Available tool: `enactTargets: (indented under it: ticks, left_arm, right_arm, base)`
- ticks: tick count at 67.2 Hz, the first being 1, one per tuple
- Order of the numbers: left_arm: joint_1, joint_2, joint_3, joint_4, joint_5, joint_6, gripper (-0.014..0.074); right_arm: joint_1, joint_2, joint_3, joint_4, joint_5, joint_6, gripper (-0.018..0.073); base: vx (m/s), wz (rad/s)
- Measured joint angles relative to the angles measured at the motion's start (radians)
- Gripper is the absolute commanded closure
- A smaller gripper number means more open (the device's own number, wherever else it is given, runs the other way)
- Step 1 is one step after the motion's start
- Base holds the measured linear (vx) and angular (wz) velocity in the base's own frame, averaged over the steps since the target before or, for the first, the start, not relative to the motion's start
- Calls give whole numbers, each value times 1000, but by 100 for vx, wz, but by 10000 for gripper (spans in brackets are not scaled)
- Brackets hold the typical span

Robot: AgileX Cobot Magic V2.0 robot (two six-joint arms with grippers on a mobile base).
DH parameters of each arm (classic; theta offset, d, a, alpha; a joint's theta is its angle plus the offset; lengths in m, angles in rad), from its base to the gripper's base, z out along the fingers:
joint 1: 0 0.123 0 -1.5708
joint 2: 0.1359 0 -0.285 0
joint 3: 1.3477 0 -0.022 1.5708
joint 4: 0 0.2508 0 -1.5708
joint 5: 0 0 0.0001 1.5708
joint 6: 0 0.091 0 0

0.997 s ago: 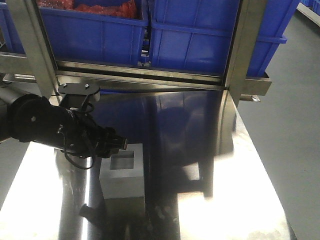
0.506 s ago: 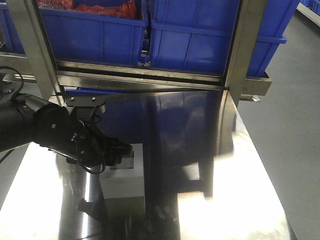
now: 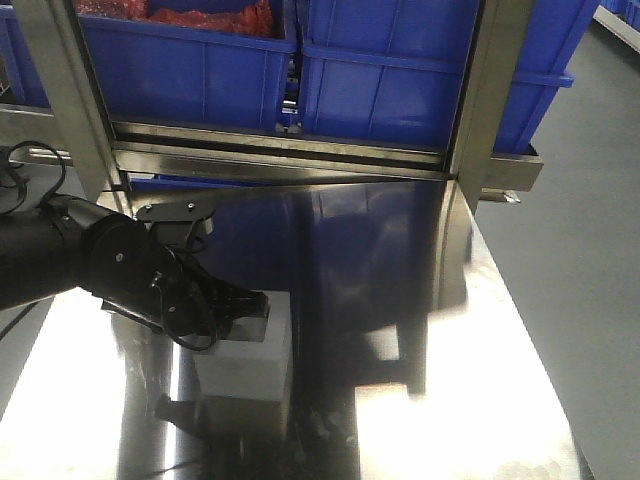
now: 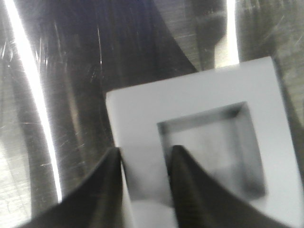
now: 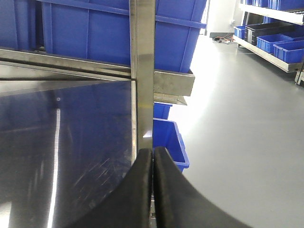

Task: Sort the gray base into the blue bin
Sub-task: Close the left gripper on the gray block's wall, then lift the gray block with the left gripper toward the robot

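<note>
Gray base (image 3: 245, 362) | recess faces up | left fingers (image 4: 107, 194) straddle one wall

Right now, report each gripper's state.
Left gripper: astride one wall of the gray base; clamped on it.
Right gripper: shut, empty.

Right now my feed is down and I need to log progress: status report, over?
Left gripper straddling gray base wall, clamped on it. Right gripper shut, empty. Base sits on steel table, nothing blocking seen.
</note>
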Motion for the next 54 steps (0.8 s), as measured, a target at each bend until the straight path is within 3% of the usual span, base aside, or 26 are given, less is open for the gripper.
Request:
enactTargets:
  ticks: [2,29,47,54]
  left_arm:
    - [0,0,-1,5,3,7,608]
    - [0,-70,4,6,-17,34,603]
    - [-8,-365,151,9,-228,103,603]
    - [-8,-502,261,48,-308,109,603]
  right_arm:
    - [0,0,0,0,0,0,564]
    - [0,0,0,0,0,0,564]
    - [0,0,0,0,0,0,564]
    - [0,0,0,0,0,0,564]
  base:
    - [0,0]
    - [0,0]
    - [0,0]
    - [0,0]
